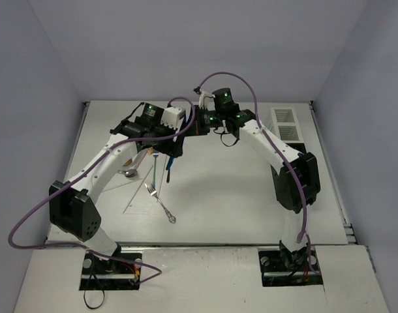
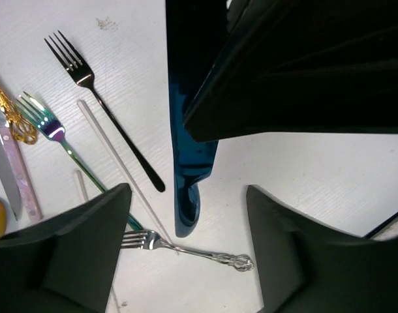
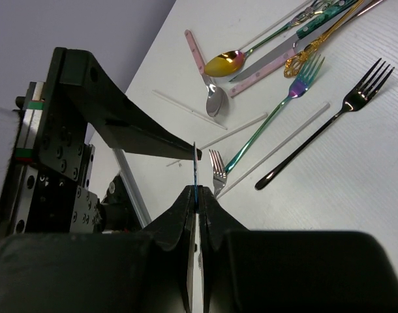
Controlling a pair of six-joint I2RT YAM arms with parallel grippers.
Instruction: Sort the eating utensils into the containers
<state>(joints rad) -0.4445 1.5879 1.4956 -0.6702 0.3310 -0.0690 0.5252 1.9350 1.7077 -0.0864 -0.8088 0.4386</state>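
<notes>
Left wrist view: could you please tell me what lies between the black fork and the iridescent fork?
A thin pale stick lies between the black fork and the iridescent fork; both wrist views show it.

**Both arms reach inward**

Left arm and right arm bend toward each other, wrists close together; left gripper points down, jaws spread apart; right gripper pinches the knife, fingers pressed flat together

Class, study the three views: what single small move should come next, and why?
Probably the right gripper should lift the blue knife clear of the left gripper. The right gripper is shut on the knife, while the left fingers stand open on either side of it.
</notes>
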